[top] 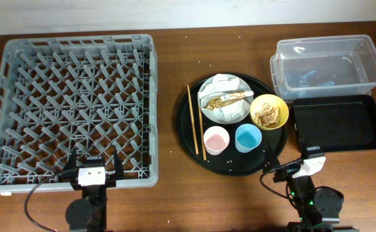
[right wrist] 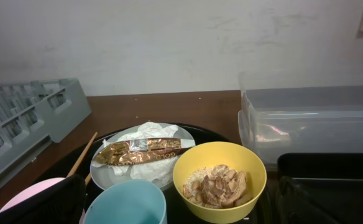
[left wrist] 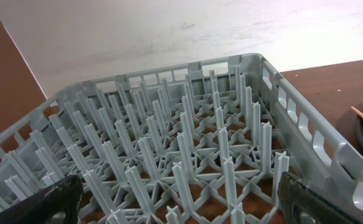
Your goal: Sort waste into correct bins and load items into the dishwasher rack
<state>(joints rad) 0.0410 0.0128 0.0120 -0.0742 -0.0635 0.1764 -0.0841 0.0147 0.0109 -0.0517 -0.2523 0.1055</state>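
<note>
On the grey-green plate [top: 230, 116], atop a crumpled napkin [right wrist: 145, 132], lies a gold foil wrapper [right wrist: 141, 150]: light, crinkly, probably slippery, best pinched mid-length. Left gripper [left wrist: 181, 205] gapes wide at the dishwasher rack [left wrist: 318, 149], empty; right gripper [right wrist: 175, 208] seems equally spread, holding nothing, though dimly seen.

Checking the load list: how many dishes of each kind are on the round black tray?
Plates: 1, grey-green plate
Bowls: 1, yellow bowl
Cups: 2, pink cup, blue cup
Chopstick pairs: 1, wooden chopsticks
Total: 5
</note>
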